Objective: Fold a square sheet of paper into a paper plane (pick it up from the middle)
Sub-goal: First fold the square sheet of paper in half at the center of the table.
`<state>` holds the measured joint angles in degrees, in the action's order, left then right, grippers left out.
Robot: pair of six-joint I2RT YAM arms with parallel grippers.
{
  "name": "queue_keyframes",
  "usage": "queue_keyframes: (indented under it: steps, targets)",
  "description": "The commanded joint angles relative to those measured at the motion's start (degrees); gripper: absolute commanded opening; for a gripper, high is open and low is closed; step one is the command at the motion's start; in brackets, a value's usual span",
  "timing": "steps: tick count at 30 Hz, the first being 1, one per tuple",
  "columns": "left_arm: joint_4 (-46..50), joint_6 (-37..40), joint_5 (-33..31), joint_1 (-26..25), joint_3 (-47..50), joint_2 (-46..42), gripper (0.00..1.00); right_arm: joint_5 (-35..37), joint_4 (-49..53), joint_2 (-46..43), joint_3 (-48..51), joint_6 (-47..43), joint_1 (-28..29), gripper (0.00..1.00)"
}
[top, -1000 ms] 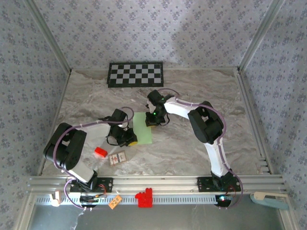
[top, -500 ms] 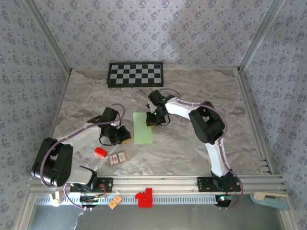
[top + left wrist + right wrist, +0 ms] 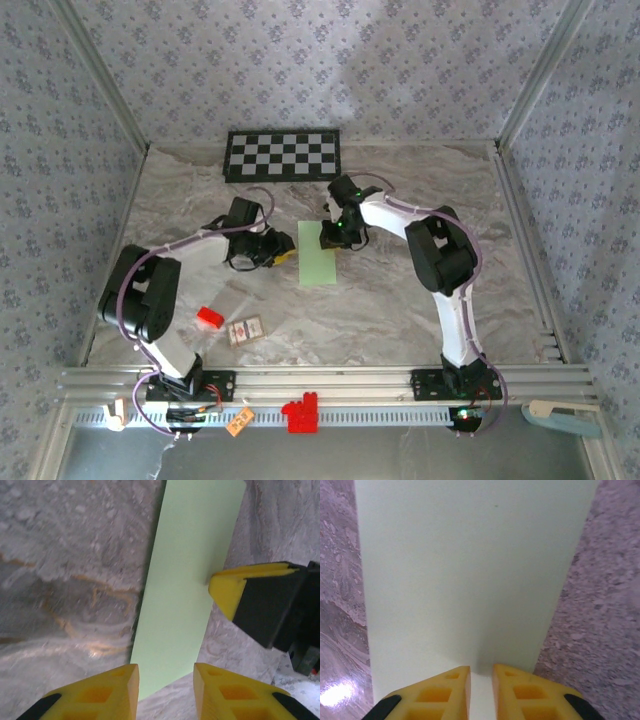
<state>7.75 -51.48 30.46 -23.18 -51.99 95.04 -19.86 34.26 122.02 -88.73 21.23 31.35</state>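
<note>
- We are looking at an early stage. The thin, flat, pale green paper sheet (image 3: 318, 258) is lying on the grey marbled table (image 3: 420, 300) as a long narrow rectangle, so we are judging it already folded once in half.
- No slanted nose folds or wing folds are showing on it. Most of the paper plane is waiting to be made.
- The left gripper (image 3: 284, 251) is hanging low just beside the sheet's long edge, its arm reaching forward and bending inward at the wrist.
- Seen from its own wrist, the left gripper (image 3: 166, 690) is standing moderately parted and is holding nothing. The sheet's near end is lying just ahead of its tips.
- The right gripper (image 3: 336, 239) is pointing down at the sheet's far end, its arm curling inward.
- From its own wrist, the right gripper (image 3: 481, 687) is standing only a slit apart. It is clamping nothing we can make out, and the sheet is spreading directly beneath and ahead of it.
- One of the right gripper's yellow fingertips (image 3: 226, 587) is touching the sheet's edge, ahead of the left gripper and off to one side.
</note>
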Motion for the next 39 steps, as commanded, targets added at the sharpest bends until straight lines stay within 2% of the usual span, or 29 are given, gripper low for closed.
queue_keyframes:
  steps: [1,6,13,15,22,39]
  targets:
    - [-4.26,-1.51,1.79,-1.03,-2.66,2.16,0.32,1.33,-1.39,-7.18,2.94,1.78,-0.79,0.28]
    - [-4.55,-1.43,1.33,-2.61,-6.66,5.75,0.31,1.51,-7.28,-14.61,11.31,8.56,-1.69,0.40]
    - [-4.60,-2.68,-0.15,-3.28,-10.74,10.93,0.28,3.16,-12.92,-20.54,19.91,15.39,-2.99,0.46]
    - [-3.62,-3.48,-0.52,-3.28,-11.85,12.58,0.27,2.73,-13.94,-20.85,22.93,16.55,-3.33,0.47]
    - [-1.91,-3.80,-1.80,-3.28,-13.45,15.81,0.25,0.52,-14.17,-19.65,24.30,17.04,-4.08,0.48]
    - [2.45,-2.40,-5.92,-3.28,-11.68,17.80,0.25,-8.76,-15.17,-18.49,27.47,18.82,-2.19,0.47]
